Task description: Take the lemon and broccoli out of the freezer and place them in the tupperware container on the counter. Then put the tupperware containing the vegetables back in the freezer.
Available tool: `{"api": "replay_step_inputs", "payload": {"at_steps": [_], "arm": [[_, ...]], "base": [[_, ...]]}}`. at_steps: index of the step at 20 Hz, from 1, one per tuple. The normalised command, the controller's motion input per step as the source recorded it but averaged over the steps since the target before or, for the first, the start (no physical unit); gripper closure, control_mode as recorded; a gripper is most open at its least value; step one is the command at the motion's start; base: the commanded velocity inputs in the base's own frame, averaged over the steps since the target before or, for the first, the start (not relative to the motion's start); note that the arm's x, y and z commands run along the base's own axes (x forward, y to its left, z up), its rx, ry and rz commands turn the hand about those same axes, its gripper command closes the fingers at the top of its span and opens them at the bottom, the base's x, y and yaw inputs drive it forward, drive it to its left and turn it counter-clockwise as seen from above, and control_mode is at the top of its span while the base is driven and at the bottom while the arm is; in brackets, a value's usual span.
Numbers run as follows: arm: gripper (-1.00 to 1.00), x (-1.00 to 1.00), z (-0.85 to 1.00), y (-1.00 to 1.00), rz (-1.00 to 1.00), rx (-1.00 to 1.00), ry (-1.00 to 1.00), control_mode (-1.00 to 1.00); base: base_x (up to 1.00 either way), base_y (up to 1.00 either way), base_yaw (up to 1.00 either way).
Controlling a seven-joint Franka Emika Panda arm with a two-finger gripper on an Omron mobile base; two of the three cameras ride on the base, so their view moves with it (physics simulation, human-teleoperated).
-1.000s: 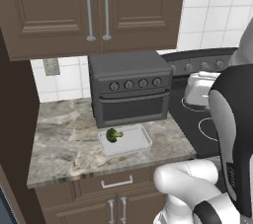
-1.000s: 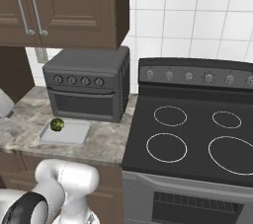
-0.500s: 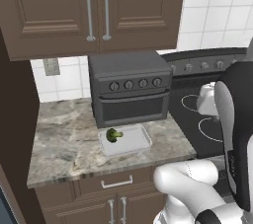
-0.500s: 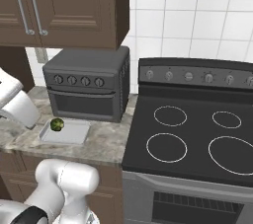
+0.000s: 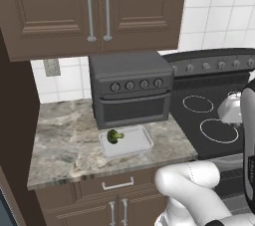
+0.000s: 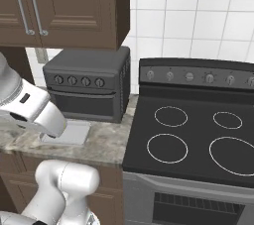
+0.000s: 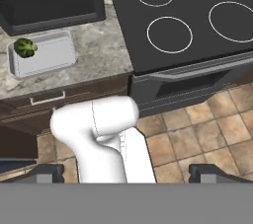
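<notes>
The broccoli (image 5: pixel 114 136) lies in the left end of the tupperware container (image 5: pixel 130 143), which rests on the counter (image 5: pixel 64 143) in front of a toaster oven. From the hand view, the broccoli (image 7: pixel 24 48) sits in the tupperware container (image 7: pixel 47 57) far off at the upper left. My gripper (image 7: pixel 129 174) is open, high over the floor in front of the stove, with nothing between its fingertips (image 7: pixel 47 172). In the right base view my arm covers the tray's left part; its right part (image 6: pixel 72 132) shows. The lemon and the freezer are out of view.
A dark toaster oven (image 5: pixel 130 93) stands behind the tray, under brown wall cabinets (image 5: pixel 94 8). A black stove (image 6: pixel 198 140) with several ring burners adjoins the counter on the right. Brown drawers (image 5: pixel 117 185) and a tiled floor (image 7: pixel 207 129) lie below.
The hand has swung right and lower over the stove in the left base view. In the right base view the arm has moved in from the left and now hides the broccoli.
</notes>
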Motion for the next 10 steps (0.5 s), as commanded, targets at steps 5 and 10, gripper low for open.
{"api": "replay_step_inputs", "payload": {"at_steps": [5, 10], "arm": [[-1.00, 0.02, 0.00, 0.00, 0.00, -0.01, 0.00, 1.00], [-1.00, 0.00, 0.00, 0.00, 0.00, 0.00, 0.00, 1.00]], "base": [[0.00, 0.01, 0.00], [-0.57, 0.22, 0.00]]}}
